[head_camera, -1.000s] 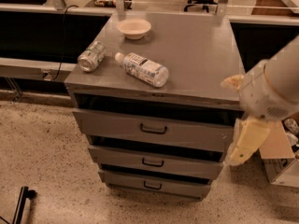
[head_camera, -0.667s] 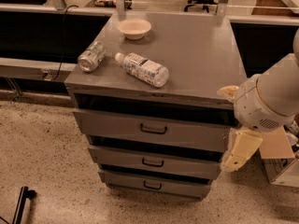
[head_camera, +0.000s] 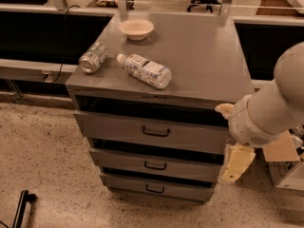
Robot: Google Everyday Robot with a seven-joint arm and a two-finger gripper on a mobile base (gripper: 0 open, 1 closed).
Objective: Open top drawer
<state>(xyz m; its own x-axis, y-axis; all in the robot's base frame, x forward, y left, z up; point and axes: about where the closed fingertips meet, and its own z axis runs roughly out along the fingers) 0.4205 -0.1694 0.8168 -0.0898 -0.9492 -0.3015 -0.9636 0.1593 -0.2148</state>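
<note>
The top drawer [head_camera: 118, 127] is the widest, tallest grey front of three in a grey metal cabinet, with a small black loop handle [head_camera: 156, 132] at its centre. A dark gap shows above its front. Two shallower drawers, the middle one [head_camera: 123, 161] and the bottom one [head_camera: 128, 184], sit below it. My white arm comes in from the right. My cream-coloured gripper [head_camera: 235, 164] hangs at the cabinet's right front corner, level with the middle drawer, to the right of and below the top handle, touching no handle.
On the cabinet top [head_camera: 204, 56] lie a clear plastic bottle [head_camera: 146, 70], a can on its side [head_camera: 93, 57] and a small bowl [head_camera: 136, 28]. A cardboard box [head_camera: 285, 160] stands on the floor at the right. A dark counter runs behind.
My arm and gripper have moved down and a little to the left, closer to the cabinet's right front corner. The drawers and the things on top have not moved.
</note>
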